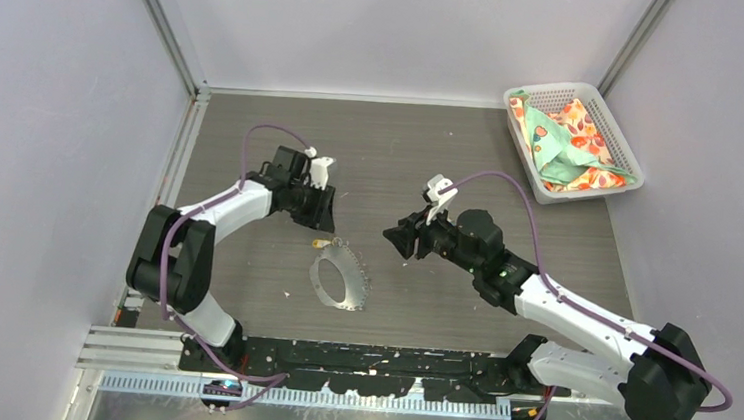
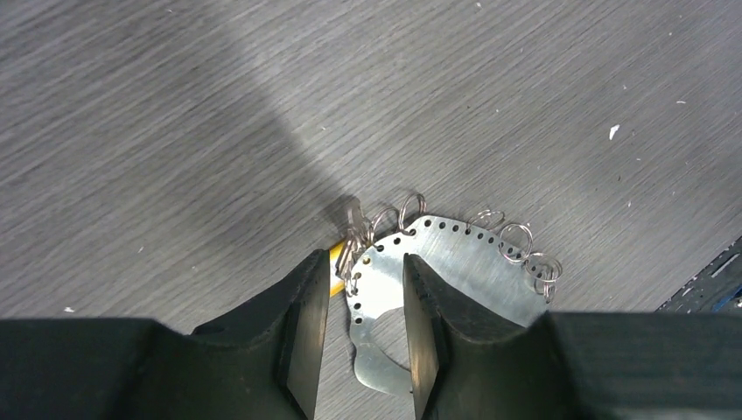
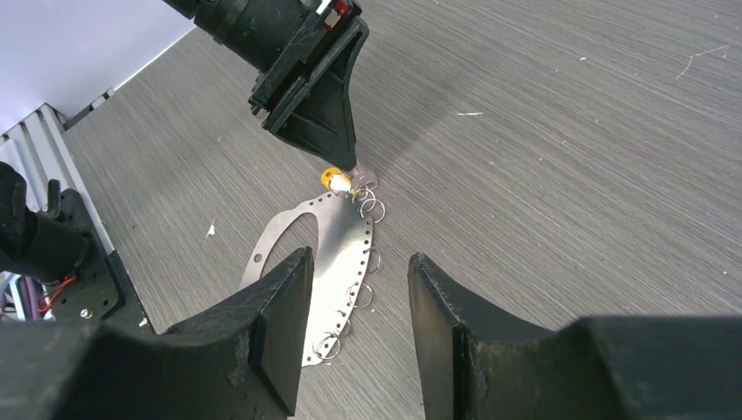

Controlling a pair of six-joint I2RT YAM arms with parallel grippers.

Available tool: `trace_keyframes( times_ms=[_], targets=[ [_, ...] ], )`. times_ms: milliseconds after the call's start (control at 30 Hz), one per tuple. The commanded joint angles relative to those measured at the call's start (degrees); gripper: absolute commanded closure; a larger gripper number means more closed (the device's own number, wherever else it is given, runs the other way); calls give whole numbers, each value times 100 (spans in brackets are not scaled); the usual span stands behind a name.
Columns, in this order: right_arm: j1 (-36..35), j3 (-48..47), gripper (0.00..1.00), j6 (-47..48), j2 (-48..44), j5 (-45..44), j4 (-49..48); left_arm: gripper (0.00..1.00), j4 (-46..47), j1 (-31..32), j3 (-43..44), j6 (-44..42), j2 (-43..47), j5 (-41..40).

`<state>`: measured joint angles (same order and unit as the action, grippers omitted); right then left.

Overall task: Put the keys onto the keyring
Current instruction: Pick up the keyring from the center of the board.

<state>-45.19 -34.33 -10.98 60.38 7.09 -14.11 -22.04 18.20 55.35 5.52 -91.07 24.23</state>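
Hovering low over the upper tip of the keyring (image 1: 340, 280), a flat silver crescent edged with small split rings (image 2: 516, 241) at the centre of the top view, the left gripper (image 2: 365, 262) has its jaws spread and pinches nothing. The yellow-headed key (image 3: 335, 180) lies just beside the finger at the left of the wrist frame, touching the crescent's tip. Whether it is threaded on a ring I cannot tell, and no blue key shows. The right gripper (image 3: 359, 262), jaws also spread and empty, hangs to the crescent's right in the top view. The risk, I judge, is that closing here catches the crescent's edge instead of the key, or knocks the key aside and drags the crescent, since nothing pins it down.
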Motion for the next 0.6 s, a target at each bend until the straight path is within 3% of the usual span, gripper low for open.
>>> trace_keyframes(
  times_ms=[0,567],
  targets=[
    [68,9,51,-127,-50,161,-376,63,86,43,-120,132,87,-8],
    [186,30,60,-324,-57,412,-429,69,494,136,-281,250,148,-319]
  ],
)
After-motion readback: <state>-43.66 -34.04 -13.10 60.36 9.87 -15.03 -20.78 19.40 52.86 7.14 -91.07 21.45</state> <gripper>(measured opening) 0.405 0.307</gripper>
